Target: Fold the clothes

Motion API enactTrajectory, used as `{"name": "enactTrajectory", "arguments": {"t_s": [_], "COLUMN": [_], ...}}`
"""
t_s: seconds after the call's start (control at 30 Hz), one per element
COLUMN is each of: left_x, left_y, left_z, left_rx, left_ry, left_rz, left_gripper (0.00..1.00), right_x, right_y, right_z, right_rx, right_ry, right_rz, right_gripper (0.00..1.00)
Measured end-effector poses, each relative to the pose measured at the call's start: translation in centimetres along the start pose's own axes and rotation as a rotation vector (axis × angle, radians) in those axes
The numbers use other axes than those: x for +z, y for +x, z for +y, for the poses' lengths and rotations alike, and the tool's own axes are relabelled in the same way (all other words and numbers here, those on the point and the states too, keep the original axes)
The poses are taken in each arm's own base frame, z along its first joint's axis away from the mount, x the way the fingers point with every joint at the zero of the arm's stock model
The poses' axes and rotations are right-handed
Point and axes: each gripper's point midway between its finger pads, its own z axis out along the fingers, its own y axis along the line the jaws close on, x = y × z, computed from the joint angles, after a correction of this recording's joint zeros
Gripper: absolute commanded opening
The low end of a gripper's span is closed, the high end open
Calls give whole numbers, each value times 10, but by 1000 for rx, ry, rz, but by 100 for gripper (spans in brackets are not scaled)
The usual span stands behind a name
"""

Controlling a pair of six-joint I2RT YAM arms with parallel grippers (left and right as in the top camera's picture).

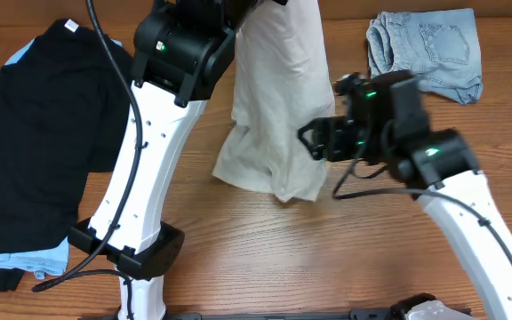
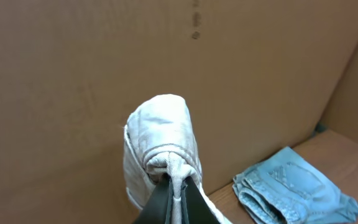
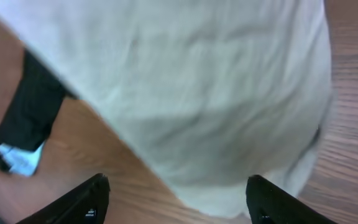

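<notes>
Far out to the left of the left gripper, the black T-shirt lies spread over a light-blue cloth by the left edge of the table. The left gripper is clenched on a bunched fold of the khaki shorts. The fabric balls up just beyond its fingertips, in front of a brown cardboard wall. From the jaws it hangs down until its lower end crumples on the table. Open wood runs from that crumpled end to the near edge. The right gripper sits just right of the shorts' lower edge, jaws spread wide and gripping nothing. Cloth fills the space ahead of its fingers; whether it touches them I cannot tell. Well to the right of the right jaws, toward the far edge, the denim shorts lie folded.
</notes>
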Motion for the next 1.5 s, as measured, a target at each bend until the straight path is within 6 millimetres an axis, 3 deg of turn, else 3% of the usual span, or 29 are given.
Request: {"name": "enactTrajectory", "arguments": {"t_s": [0.13,0.4,0.53,0.7,0.9,0.97,1.07,1.2,1.33,1.5], "left_x": [0,-13,-39,-88,-137,-147,-155,-156,-153,-128], "left_y": [0,-8,-31,-72,-106,-112,-118,-117,-113,-96], "left_z": [6,13,15,21,27,31,39,52,65,76], "left_rx": [-24,-36,-42,-53,-63,-68,-80,-92,-103,-105], "left_ry": [-35,-68,-71,-81,-93,-110,-153,-233,-315,-391], "left_rz": [-1,-9,-57,-163,-258,-280,-304,-304,-295,-247], "left_gripper": [4,4,4,4,4,4,4,4,4,4], "right_x": [14,63,67,68,84,89,92,76,31,-23], "right_y": [8,31,30,23,23,26,31,38,38,34], "right_z": [-1,-45,-53,-58,-65,-61,-39,-9,11,24], "right_rx": [55,156,161,126,60,42,24,5,-18,-46], "right_ry": [102,285,328,352,354,321,197,47,-13,-32], "right_rz": [-3,85,75,44,33,51,88,123,86,-24], "right_gripper": [75,79,81,82,81,80,77,77,79,78]}}
